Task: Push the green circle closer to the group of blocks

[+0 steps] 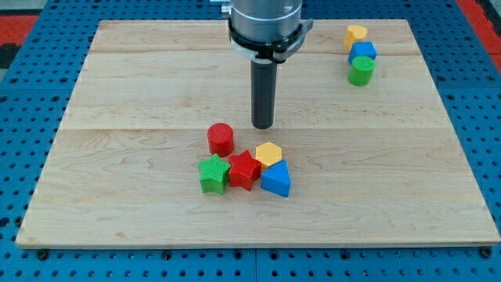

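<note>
The green circle (361, 71) stands near the view's top right, touching a blue block (363, 52) with a yellow block (356, 35) above it. The group lies low in the middle: a red circle (221, 139), a green star (213, 173), a red star (244, 169), a yellow hexagon (268, 153) and a blue triangle (275, 180). My tip (263, 125) is on the board just above the group, right of the red circle and above the yellow hexagon, touching no block. It is far left of and below the green circle.
The wooden board (117, 196) lies on a blue perforated table (23, 94). The arm's metal head (264, 27) hangs over the board's top middle.
</note>
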Controlling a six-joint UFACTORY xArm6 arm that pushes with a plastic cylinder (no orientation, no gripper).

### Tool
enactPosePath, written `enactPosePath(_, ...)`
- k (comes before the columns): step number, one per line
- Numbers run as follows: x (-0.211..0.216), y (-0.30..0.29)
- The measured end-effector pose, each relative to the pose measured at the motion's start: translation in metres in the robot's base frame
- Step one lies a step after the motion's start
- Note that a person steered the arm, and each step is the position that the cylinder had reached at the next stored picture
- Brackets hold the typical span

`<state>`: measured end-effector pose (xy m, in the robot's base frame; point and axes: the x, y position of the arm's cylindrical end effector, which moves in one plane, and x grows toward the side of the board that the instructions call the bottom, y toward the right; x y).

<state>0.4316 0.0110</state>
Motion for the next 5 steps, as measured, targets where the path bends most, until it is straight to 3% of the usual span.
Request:
enactPosePath(1, 0.004, -0.068)
enactPosePath(2, 0.041, -0.05)
enactPosePath(3, 0.04, -0.023)
enactPosePath(4, -0.004, 0.004)
enactPosePath(5, -0.01, 0.119)
